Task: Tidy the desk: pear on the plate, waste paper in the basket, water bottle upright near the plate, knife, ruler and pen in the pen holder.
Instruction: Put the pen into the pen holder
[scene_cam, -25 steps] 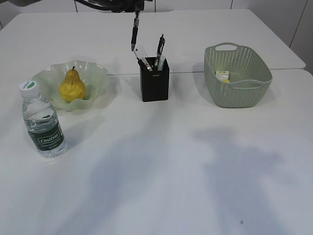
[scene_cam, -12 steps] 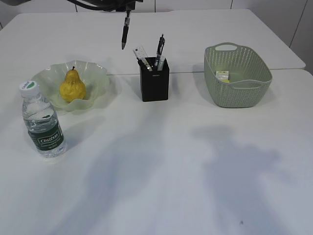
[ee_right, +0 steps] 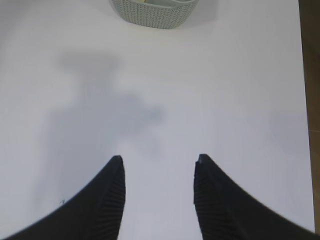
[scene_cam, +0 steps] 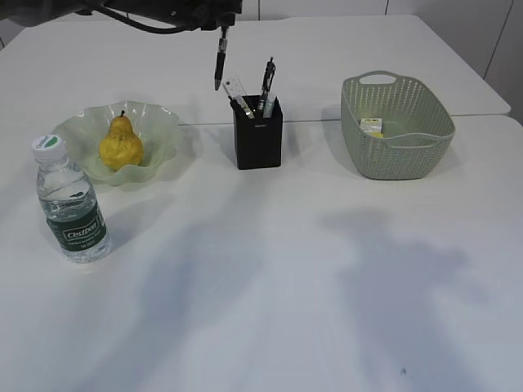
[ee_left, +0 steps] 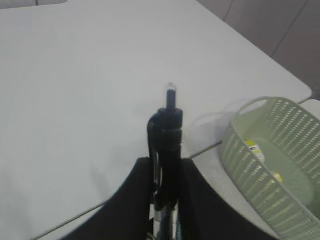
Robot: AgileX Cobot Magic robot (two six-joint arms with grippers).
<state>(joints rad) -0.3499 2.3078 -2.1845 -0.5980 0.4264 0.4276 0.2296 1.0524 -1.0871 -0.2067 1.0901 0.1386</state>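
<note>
My left gripper (ee_left: 166, 162) is shut on a black pen (scene_cam: 220, 59), which hangs upright in the air just above and left of the black pen holder (scene_cam: 259, 137). The same pen (ee_left: 169, 125) stands between the jaws in the left wrist view. The holder contains the clear ruler (scene_cam: 236, 89) and another pen (scene_cam: 268, 77); I cannot pick out the knife. The pear (scene_cam: 121, 143) lies on the green plate (scene_cam: 160, 121). The water bottle (scene_cam: 72, 204) stands upright in front of the plate. Waste paper (scene_cam: 372, 126) lies in the basket (scene_cam: 397, 155). My right gripper (ee_right: 159, 165) is open over bare desk.
A seam between two tabletops runs behind the holder and basket. The basket (ee_left: 272, 165) lies to the right of the held pen in the left wrist view. Its rim (ee_right: 150, 15) shows at the top of the right wrist view.
The held pen swung left away from the holder, then came back right towards it. Both grippers' openings look unchanged.
</note>
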